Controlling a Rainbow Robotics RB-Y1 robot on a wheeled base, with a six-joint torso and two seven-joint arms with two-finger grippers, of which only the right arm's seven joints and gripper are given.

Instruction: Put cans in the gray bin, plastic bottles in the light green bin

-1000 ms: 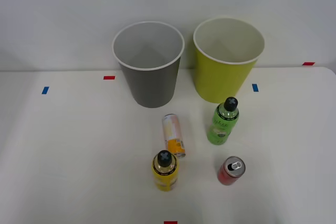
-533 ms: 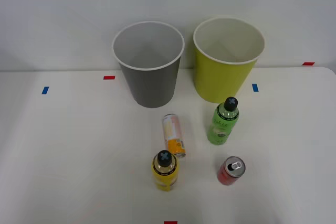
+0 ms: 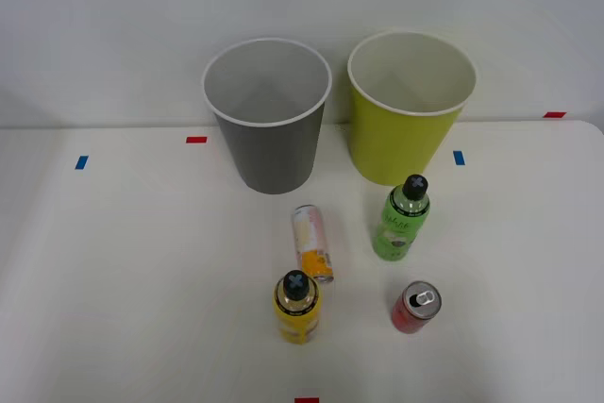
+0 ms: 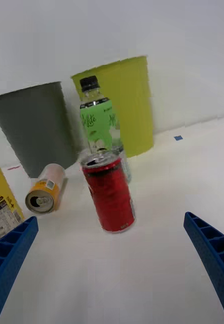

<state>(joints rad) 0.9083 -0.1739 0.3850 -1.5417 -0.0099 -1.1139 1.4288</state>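
1. Left of the fingers: yellow bottle near one blue tip; tipped orange can beyond; a sweep could roll it.
2. Centred ahead, fingers spread apart: upright red can, green bottle just behind. Overreach risks toppling both.
3. Beyond: gray bin, light green bin.

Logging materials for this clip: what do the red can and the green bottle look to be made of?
Red can: likely thin metal, going by its glossy red wall, silver rim and pull-tab top.
Green bottle: probably clear plastic, with a printed white-green label and a matte black screw cap.
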